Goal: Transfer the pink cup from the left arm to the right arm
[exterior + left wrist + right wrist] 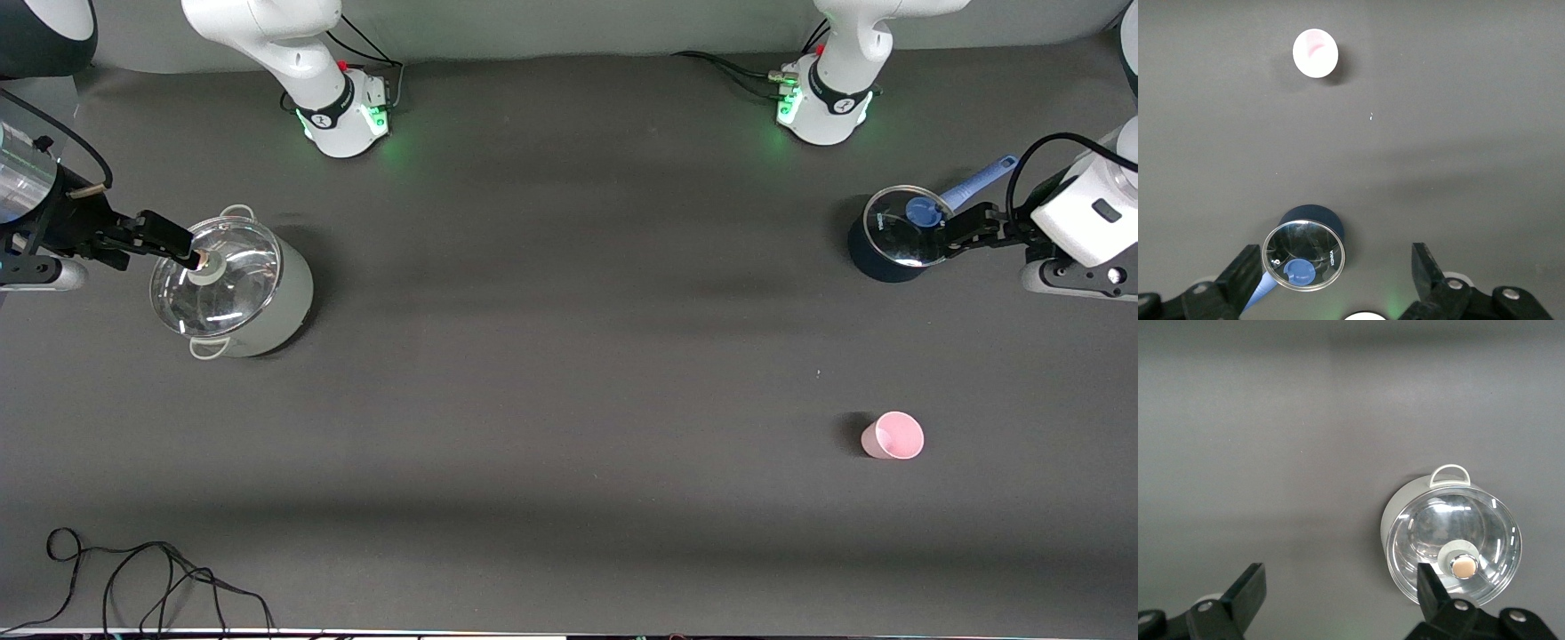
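The pink cup [893,436] stands upright on the dark table toward the left arm's end, nearer the front camera than the dark blue pot. It also shows in the left wrist view [1315,53], mouth up and empty. My left gripper [958,229] hangs in the air over the dark blue pot's edge, well away from the cup; in the left wrist view it [1335,273] is open and empty. My right gripper [173,244] is in the air over the white pot at the right arm's end; in the right wrist view it [1341,590] is open and empty.
A dark blue pot [898,233] with a glass lid, blue knob and blue handle sits under the left gripper. A white pot [233,286] with a glass lid sits under the right gripper. A black cable [133,578] lies at the front edge toward the right arm's end.
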{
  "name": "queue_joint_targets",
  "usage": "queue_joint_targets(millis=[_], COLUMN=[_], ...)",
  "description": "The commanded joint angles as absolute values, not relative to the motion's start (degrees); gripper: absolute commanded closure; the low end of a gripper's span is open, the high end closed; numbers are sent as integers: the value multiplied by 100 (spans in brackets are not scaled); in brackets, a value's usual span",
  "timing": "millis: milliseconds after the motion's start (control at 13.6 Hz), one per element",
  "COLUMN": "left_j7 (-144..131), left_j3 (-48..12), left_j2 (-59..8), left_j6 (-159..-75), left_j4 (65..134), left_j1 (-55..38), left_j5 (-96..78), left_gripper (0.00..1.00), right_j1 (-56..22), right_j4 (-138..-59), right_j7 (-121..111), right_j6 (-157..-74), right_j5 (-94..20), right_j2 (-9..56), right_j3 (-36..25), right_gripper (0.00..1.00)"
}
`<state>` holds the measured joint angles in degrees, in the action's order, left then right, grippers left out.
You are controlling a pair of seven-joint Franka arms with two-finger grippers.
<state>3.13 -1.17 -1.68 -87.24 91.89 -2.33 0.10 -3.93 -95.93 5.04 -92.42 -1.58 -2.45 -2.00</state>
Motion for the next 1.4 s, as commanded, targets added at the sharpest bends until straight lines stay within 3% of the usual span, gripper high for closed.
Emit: queue_joint_targets(millis=[0,1322], left_j7=[316,779], left_j3=[-123,-97], left_j2=[-18,-26], left_j6=[-8754,-8885], left_j4=[9325,9273], left_j1=[-237,-185], left_j5=[18,-44], left_gripper=[0,0], right_j1=[-448,-448], right_j4=[-9422,-9431], right_j7=[668,668], right_j6=[-9158,-9149], right_j5=[-26,-35], right_j2=[-150,-149], right_j3=[-202,-193], right_gripper=[0,0])
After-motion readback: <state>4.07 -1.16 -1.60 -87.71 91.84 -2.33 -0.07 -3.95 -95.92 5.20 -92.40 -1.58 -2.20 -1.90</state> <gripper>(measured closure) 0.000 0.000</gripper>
